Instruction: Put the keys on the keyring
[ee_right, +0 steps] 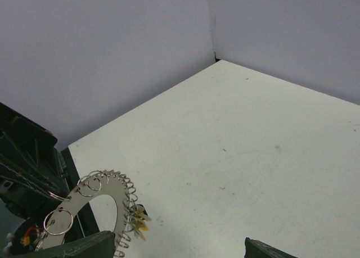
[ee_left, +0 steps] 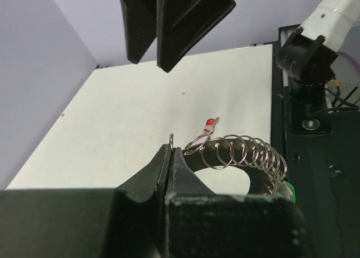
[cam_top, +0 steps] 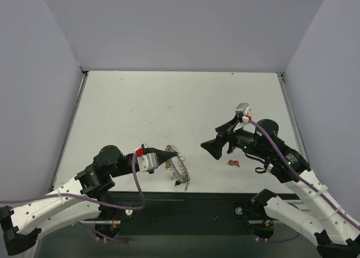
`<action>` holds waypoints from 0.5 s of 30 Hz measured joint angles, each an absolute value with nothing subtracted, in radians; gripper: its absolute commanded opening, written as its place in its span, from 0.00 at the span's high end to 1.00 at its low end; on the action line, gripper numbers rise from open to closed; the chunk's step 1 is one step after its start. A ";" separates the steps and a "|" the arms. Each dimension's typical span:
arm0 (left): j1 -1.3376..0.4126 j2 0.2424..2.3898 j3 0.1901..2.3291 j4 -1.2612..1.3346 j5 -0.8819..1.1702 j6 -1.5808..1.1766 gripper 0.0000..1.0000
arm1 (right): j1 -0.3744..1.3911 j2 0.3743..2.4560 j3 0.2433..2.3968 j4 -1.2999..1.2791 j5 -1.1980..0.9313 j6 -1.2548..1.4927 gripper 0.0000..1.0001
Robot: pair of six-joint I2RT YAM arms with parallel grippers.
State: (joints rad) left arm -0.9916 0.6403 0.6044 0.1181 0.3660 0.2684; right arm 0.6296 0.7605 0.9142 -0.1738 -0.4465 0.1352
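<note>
The keyring (cam_top: pixel 181 169) is held on edge near the table's (cam_top: pixel 169 106) front, one rim loop clamped in our left gripper (cam_top: pixel 169 154). A red key (cam_top: pixel 233 163) lies to its right, just beside our right gripper (cam_top: pixel 212 149), whose jaws gape empty; that arm is nearer.

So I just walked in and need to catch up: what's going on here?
The left tool is shut on the rim of the keyring, holding it upright near the front edge of the table. Some yellow keys hang at its rim. The right tool hovers open and empty beside a red key lying loose on the table.
</note>
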 measured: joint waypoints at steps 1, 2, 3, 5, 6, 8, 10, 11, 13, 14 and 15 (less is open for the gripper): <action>-1.004 0.641 0.610 0.103 0.334 0.279 1.00 | 0.627 0.756 0.904 -0.174 -0.441 0.139 0.02; -1.019 0.642 0.616 0.088 0.299 0.293 1.00 | 0.623 0.751 0.888 -0.170 -0.434 0.149 0.02; -1.037 0.645 0.622 0.073 0.261 0.308 1.00 | 0.620 0.743 0.867 -0.169 -0.429 0.160 0.02; -1.074 0.651 0.630 0.057 0.194 0.336 1.00 | 0.615 0.734 0.837 -0.168 -0.422 0.181 0.02; -1.101 0.657 0.631 0.051 0.154 0.358 1.00 | 0.615 0.732 0.819 -0.168 -0.420 0.193 0.02; -1.152 0.665 0.631 0.038 0.088 0.395 1.00 | 0.615 0.732 0.793 -0.166 -0.416 0.215 0.03; -1.200 0.671 0.629 0.033 0.025 0.440 1.00 | 0.615 0.732 0.770 -0.166 -0.412 0.231 0.03; -1.225 0.672 0.627 0.033 -0.005 0.464 1.00 | 0.614 0.732 0.760 -0.165 -0.408 0.238 0.03; -1.274 0.670 0.614 0.045 -0.066 0.513 1.00 | 0.612 0.732 0.748 -0.165 -0.399 0.246 0.03; -1.296 0.669 0.606 0.050 -0.089 0.537 1.00 | 0.609 0.732 0.744 -0.164 -0.396 0.250 0.03; -1.316 0.668 0.594 0.057 -0.110 0.560 1.00 | 0.605 0.732 0.740 -0.162 -0.389 0.255 0.03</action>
State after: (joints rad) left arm -1.3155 0.6682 0.5941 0.0574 -0.1104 0.5602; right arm 0.6052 0.7322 0.7399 -0.1616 -0.3889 0.2550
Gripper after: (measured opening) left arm 0.023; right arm 0.975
